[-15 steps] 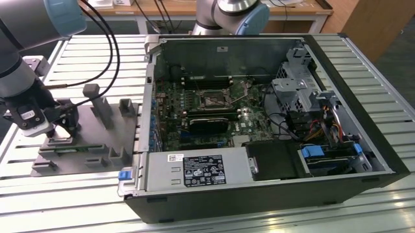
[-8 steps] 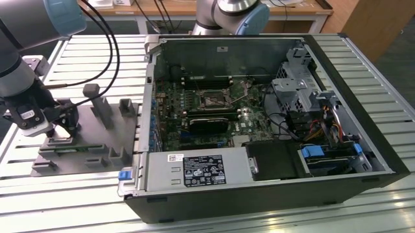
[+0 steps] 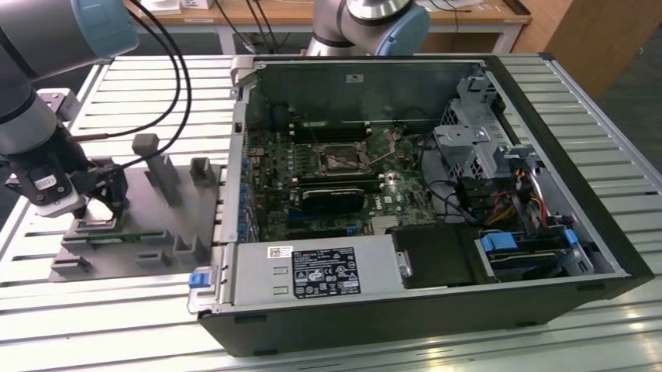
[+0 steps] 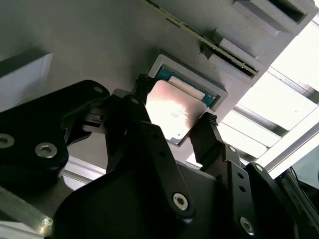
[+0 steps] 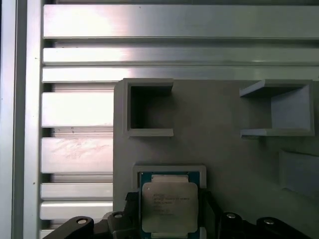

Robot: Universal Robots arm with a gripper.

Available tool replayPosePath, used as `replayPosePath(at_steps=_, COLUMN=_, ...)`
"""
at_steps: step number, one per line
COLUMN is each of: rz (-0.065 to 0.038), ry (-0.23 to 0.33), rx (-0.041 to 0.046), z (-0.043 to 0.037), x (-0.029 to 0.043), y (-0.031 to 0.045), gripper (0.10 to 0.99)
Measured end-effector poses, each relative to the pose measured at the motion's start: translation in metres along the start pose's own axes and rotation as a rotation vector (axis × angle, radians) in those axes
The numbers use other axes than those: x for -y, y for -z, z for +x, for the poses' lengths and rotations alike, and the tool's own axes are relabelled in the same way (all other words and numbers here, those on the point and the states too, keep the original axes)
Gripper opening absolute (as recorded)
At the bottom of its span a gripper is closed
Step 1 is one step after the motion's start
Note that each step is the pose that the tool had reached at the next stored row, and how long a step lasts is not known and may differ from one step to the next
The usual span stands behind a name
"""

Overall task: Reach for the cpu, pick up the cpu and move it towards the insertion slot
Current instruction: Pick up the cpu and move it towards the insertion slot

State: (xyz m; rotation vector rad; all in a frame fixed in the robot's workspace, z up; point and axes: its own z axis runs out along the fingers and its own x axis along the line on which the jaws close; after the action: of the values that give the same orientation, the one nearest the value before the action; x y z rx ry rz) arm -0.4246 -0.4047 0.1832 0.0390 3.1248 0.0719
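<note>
Gripper [image 3: 96, 208] low over grey fixture block [image 3: 155, 213] at the exterior view's left, we find its fingers [image 4: 208, 130] open around the cpu [image 5: 169, 204], cpu at its pocket, well apart from the socket [image 3: 339, 160].

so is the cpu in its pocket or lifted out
In its pocket: the cpu lies flat within the square rim of the grey fixture in both wrist views.

The arm [image 3: 29, 116] is a fat grey tube with light blue caps [image 3: 104, 27]; thin black cables [image 3: 170, 70] hang beside it. The gripper [image 4: 175, 107] is black with round silver screws [image 4: 180, 200].
</note>
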Motion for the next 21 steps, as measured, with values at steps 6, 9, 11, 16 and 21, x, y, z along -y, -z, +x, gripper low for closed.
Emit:
replayPosePath(at_steps=6, rz=0.0, ry=0.013, rx=-0.0008, z=0.0004, x=-0.0003, y=-0.0009, gripper=0.596)
replayPosePath(at_steps=9, rz=-0.001, ry=0.021, rx=-0.0015, z=0.0004, x=-0.0003, y=-0.0012, gripper=0.541)
replayPosePath(at_steps=11, rz=-0.002, ry=0.022, rx=-0.0012, z=0.0004, x=-0.0003, y=-0.0012, gripper=0.541)
replayPosePath(at_steps=16, rz=-0.008, ry=0.021, rx=-0.0011, z=0.0003, x=-0.0005, y=0.0041, gripper=0.541)
replayPosePath(at_steps=21, rz=-0.009, ry=0.022, rx=-0.0013, z=0.0002, x=-0.0008, y=0.0107, gripper=0.541)
